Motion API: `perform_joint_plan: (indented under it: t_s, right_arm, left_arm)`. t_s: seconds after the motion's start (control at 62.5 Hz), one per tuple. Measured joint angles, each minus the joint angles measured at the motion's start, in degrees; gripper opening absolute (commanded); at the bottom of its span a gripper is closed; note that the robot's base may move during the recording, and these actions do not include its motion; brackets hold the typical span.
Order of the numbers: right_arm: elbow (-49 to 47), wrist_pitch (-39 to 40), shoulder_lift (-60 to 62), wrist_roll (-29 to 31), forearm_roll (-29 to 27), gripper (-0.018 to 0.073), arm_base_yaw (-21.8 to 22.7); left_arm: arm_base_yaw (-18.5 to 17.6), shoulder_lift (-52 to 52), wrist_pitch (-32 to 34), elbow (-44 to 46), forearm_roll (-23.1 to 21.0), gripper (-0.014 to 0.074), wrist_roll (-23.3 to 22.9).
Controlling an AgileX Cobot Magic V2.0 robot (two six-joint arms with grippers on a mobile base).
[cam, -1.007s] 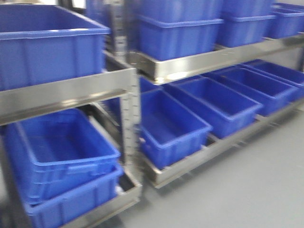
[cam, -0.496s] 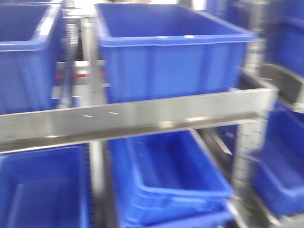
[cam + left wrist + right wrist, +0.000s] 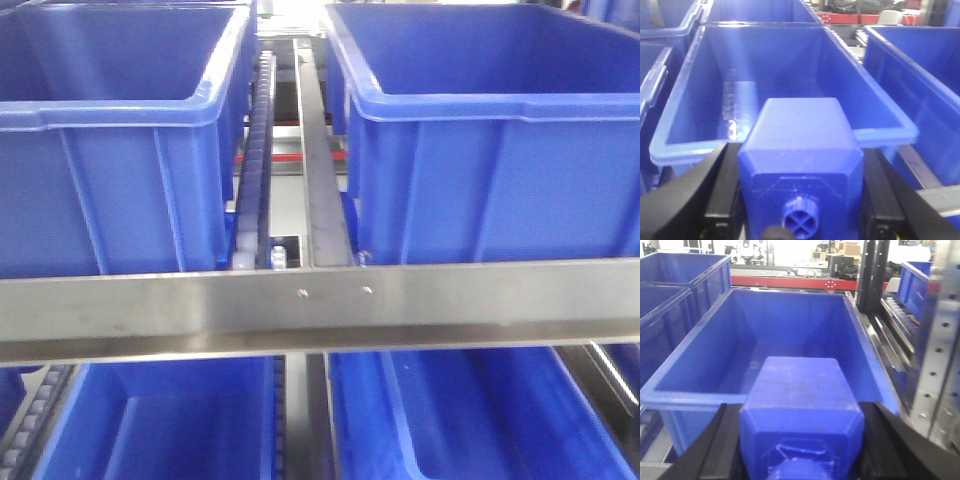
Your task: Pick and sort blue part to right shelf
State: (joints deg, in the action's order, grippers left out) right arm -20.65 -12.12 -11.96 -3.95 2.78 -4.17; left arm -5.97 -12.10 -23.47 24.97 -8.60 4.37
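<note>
In the right wrist view the blue part (image 3: pixel 800 385), a deep-blue block with sloped shoulders and a wide cap toward the camera, sits between the black fingers (image 3: pixel 722 440) of my right gripper (image 3: pixel 801 415), which is shut on it. It hangs just in front of the near rim of an empty blue bin (image 3: pixel 685 399). In the left wrist view my left gripper (image 3: pixel 801 170) is shut on a squatter blue block (image 3: pixel 800 140) with a small round cross-marked knob, before the rim of another empty blue bin (image 3: pixel 690 150). Neither gripper shows in the front view.
The front view faces two large blue bins (image 3: pixel 110 110) (image 3: pixel 480 105) on an upper shelf behind a steel rail (image 3: pixel 320 305), with a roller track (image 3: pixel 262 150) between them. Two more blue bins (image 3: pixel 170 420) (image 3: pixel 470 420) sit below. A perforated steel upright (image 3: pixel 940 340) stands right of the bin in the right wrist view.
The front view has swung from the floor and right rack, past a steel upright, to two upper bins seen head-on and closer.
</note>
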Motion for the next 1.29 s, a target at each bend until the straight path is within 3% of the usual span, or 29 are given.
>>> perform_joint_plan:
  t_s: [1.295]
  right_arm:
    - [0.0,0.0,0.0,0.0,0.0,0.0428,0.0]
  left_arm:
    - [0.0,0.0,0.0,0.0,0.0,0.0332,0.0]
